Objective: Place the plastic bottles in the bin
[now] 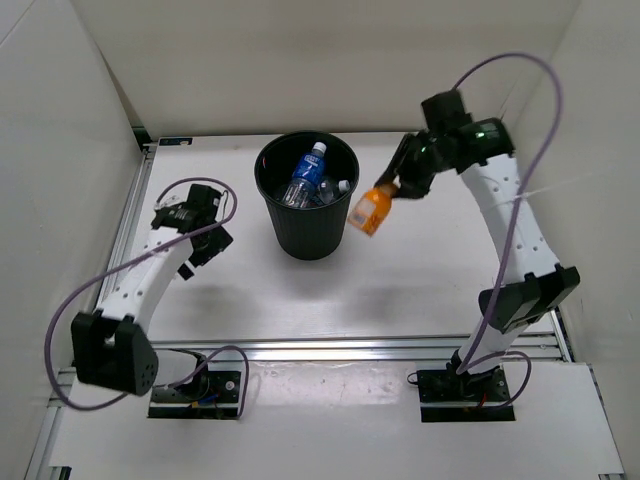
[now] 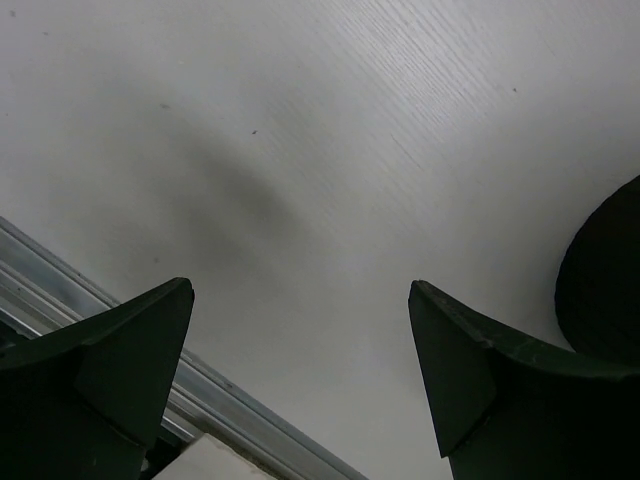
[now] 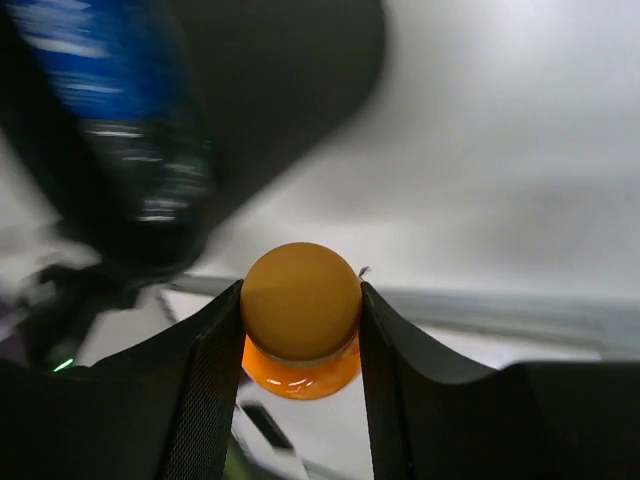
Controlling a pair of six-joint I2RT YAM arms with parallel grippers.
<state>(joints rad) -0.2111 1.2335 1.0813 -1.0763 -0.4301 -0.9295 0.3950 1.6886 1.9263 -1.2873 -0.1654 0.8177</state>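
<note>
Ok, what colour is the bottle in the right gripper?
The bottle is orange, cap too; right wrist view shows it best.

I read the orange bottle [image 1: 370,211] as bright orange with a duller orange cap. The right gripper [image 3: 301,300] is black, finely meshed. The bin [image 1: 305,235] is black. In it, a clear bottle [image 1: 308,172] carries a blue label. The table [image 2: 400,150] is white, faintly grained.
</note>
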